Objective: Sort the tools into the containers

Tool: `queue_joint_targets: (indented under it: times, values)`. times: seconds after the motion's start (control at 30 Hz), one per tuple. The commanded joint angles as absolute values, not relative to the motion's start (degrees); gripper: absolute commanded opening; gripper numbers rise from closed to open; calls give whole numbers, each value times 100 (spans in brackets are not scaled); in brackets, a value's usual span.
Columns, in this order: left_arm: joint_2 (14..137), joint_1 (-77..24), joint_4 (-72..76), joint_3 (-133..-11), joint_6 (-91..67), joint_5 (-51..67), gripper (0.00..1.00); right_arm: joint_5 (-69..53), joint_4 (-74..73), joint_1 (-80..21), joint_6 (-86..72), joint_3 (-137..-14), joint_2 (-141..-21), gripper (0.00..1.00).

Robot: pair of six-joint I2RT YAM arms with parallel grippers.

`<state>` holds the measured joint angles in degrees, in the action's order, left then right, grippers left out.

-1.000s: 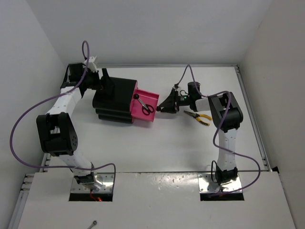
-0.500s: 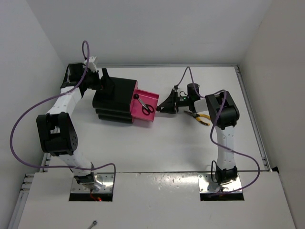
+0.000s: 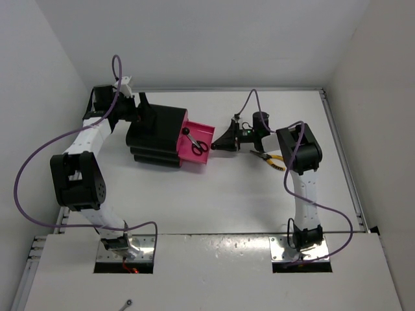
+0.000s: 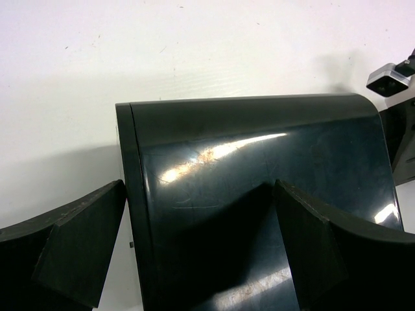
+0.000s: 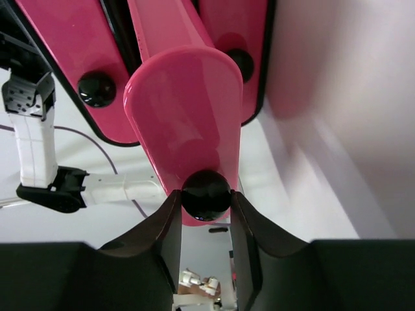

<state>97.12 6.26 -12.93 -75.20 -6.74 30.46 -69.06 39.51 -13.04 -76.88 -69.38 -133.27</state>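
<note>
Boxy black cabinet (image 3: 155,133), left-centre, with three magenta-pink drawers (image 5: 65,45); middle drawer (image 3: 189,155) drawn out rightward, round black knob (image 5: 205,194) at front, black-handled scissors (image 3: 200,147) flat inside. Yellow-handled pliers (image 3: 275,160) lying flat, further right

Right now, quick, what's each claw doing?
Left gripper: open, straddling the black cabinet.
Right gripper: closed on the knob of the open pink drawer.

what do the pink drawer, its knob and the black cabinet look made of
Pink drawer: likely moulded plastic, glossy; smooth sheen, rounded edges.
Knob: probably hard plastic, shiny black; small highlights.
Black cabinet: glossy plastic or painted metal, can't tell which; sharp reflections, fine scratches.
</note>
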Motion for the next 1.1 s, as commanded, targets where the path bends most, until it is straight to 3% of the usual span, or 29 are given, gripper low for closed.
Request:
queue_joint_targets:
  times: [0.0, 0.13, 0.77, 1.07]
  values:
    - [10380, 229, -2646, -7022, -229, 2681, 100, -6952, 5036, -1477, -8243, -7198, -13351, 28]
    - [10380, 176, -2646, -7022, -229, 2681, 100, -6899, 5150, -1643, -8437, -7382, -13298, 20]
    - [10327, 176, -2435, -6707, -334, 2742, 100, -6618, 4904, -2276, -8798, -9316, -14432, 20]
    - [10134, 176, -2215, -6373, -448, 3094, 100, -6460, 5150, -2531, -9018, -9686, -14801, 28]
